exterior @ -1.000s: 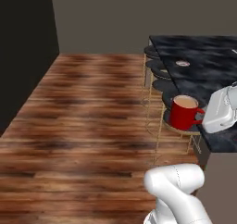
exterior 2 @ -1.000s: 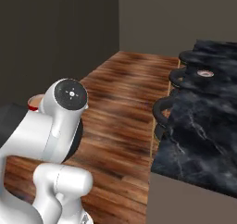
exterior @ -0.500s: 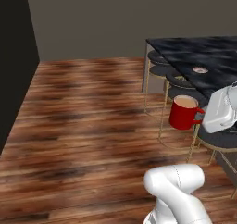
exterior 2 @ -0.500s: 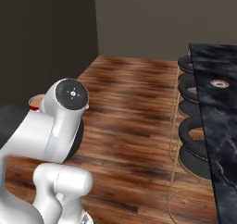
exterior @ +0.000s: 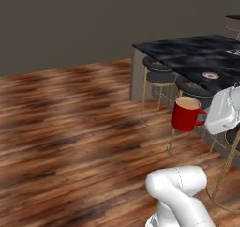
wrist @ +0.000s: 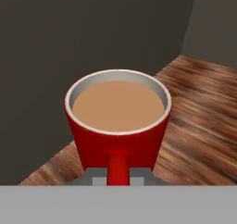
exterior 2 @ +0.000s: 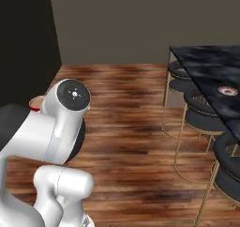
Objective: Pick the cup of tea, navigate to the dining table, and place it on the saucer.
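On the left there is bare wooden floor (exterior: 70, 123) and a dark wall. Nothing to do there.

In the middle hangs the cup of tea (exterior: 186, 114). It is red, it stands upright, and the brown tea is inside it. The pincer (wrist: 118, 176) is shut tight on the cup's handle and holds it up in the air, over the floor and in front of the stools (exterior: 157, 66). So the picking up looks done. The step now, I think, is the drive to the dining table.

On the right is the dining table, a black tabletop (exterior: 197, 57) with white lines in it. The little red saucer (exterior: 210, 75) sits on it near the edge, above the stools. The cup is higher than the tabletop and well apart from the saucer.

Next, I think the robot has to roll closer, keep the cup higher than the tabletop edge, and bring it over the saucer. It should keep the cup level so no tea spills, and not bump the stools.
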